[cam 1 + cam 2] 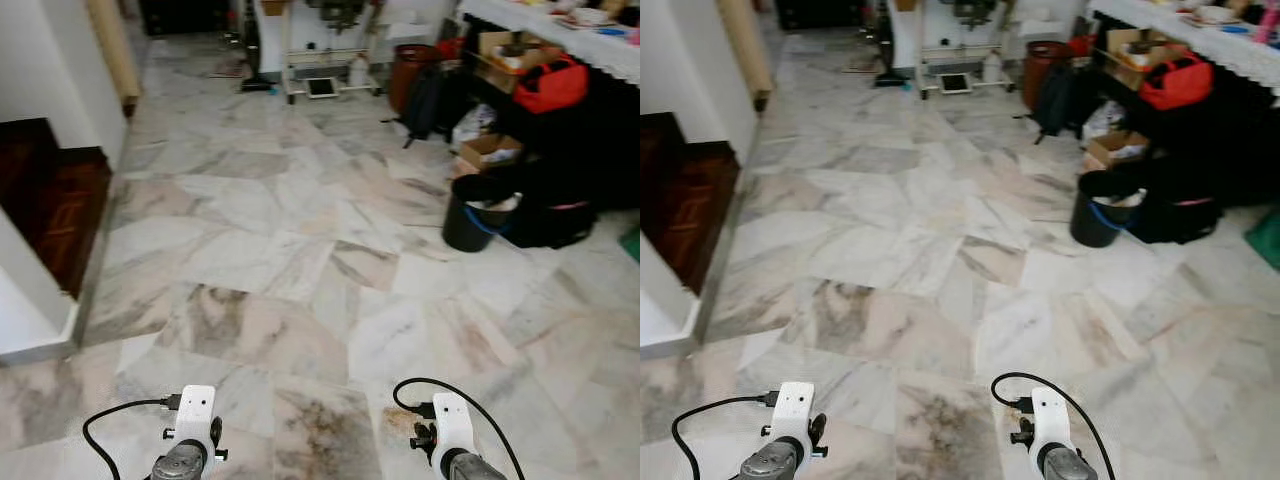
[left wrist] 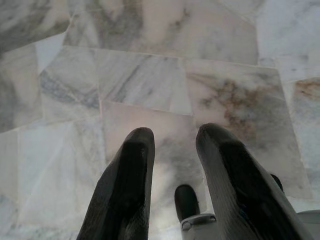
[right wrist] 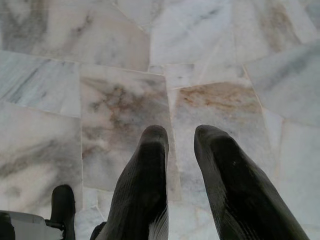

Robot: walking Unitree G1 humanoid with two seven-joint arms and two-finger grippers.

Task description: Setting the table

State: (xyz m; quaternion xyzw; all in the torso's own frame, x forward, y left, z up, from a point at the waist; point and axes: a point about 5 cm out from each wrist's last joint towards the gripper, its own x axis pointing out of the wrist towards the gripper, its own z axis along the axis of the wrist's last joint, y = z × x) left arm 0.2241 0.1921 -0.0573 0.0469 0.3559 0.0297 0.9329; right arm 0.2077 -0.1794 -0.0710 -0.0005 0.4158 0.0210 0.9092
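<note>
Marble floor (image 1: 300, 250), veined grey-pink tiles. Table (image 1: 560, 30) far right, white cloth, what may be dishes on top. Black bucket (image 1: 478, 212) beside it. Left gripper (image 2: 172, 145) and right gripper (image 3: 181, 142) hang over floor, fingers spread, empty.

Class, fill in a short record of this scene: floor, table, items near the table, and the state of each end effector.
floor: pale marble tiles
table: white cloth-covered table, far right
under table: red bag, cardboard box
beside table: black bucket on floor
left end effector: open, holding nothing, above floor
right end effector: open, holding nothing, above floor
</note>
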